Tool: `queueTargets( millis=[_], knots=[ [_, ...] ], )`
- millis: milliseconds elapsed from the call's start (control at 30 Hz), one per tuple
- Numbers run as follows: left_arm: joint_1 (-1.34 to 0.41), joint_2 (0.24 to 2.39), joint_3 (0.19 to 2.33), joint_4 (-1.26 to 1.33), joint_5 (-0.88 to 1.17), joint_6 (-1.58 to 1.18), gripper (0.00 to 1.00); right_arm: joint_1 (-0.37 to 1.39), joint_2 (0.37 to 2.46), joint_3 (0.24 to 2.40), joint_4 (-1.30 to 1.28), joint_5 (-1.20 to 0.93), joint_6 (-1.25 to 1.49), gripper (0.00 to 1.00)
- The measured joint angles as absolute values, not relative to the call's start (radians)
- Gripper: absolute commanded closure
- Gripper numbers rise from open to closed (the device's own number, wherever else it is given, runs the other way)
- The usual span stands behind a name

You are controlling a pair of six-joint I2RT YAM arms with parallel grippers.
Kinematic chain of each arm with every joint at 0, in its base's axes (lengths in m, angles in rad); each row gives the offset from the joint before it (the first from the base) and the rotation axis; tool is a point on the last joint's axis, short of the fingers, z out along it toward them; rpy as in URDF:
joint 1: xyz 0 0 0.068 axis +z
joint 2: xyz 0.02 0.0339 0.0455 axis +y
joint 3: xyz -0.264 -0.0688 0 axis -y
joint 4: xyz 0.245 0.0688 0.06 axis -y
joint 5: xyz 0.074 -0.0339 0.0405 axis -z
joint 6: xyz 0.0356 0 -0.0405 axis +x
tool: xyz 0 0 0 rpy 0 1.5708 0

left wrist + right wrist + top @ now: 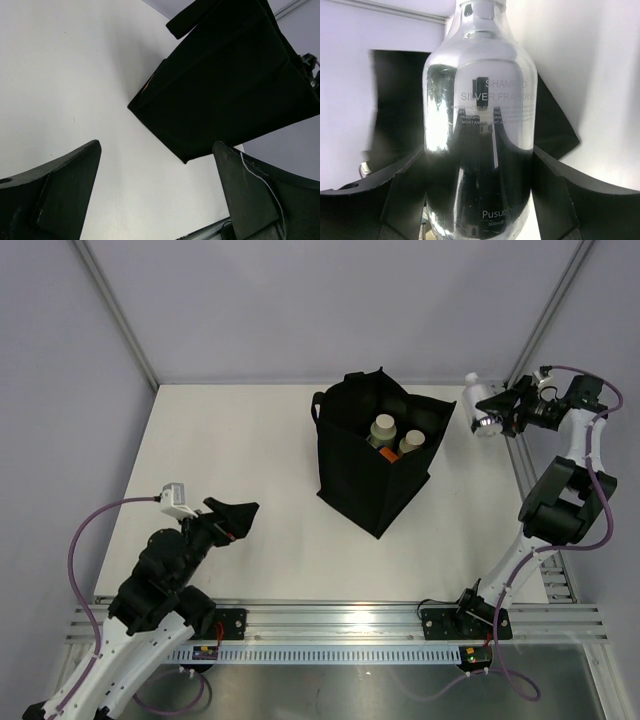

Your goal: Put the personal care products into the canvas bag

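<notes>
Pinching silver shampoo bottle in right claw, upper right; holding left claw spread wide, lower left.

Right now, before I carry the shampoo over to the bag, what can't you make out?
- Bag contents: top view shows only two pale-capped bottles and an orange item; the canvas bag hides anything deeper.
- Shampoo bottle: right wrist view cuts off its cap and base; fine label print is unreadable.
- Left wrist view: bag's opening is out of sight, only the outside shows.
</notes>
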State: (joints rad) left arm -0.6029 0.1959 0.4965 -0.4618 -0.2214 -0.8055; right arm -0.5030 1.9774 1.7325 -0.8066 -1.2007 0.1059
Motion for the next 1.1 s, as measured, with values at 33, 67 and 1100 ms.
queueTargets(
  millis=[33,67,1100],
  knots=[
    [-0.603,0.198,0.496,-0.462,-0.221,-0.805,0.01,-0.503,1.956,1.731,-0.746,-1.223,0.17,1.0],
    [-0.603,0.2,0.496,-0.462,-0.221,-0.805,0.01,-0.503,1.94,1.724,-0.689,-1.241,0.227,1.0],
    [-0.603,0.232,0.497,-0.475,-0.239,-0.794,0.01,0.036,1.863,1.942,-1.003,-0.913,-0.252,0.77]
  ],
)
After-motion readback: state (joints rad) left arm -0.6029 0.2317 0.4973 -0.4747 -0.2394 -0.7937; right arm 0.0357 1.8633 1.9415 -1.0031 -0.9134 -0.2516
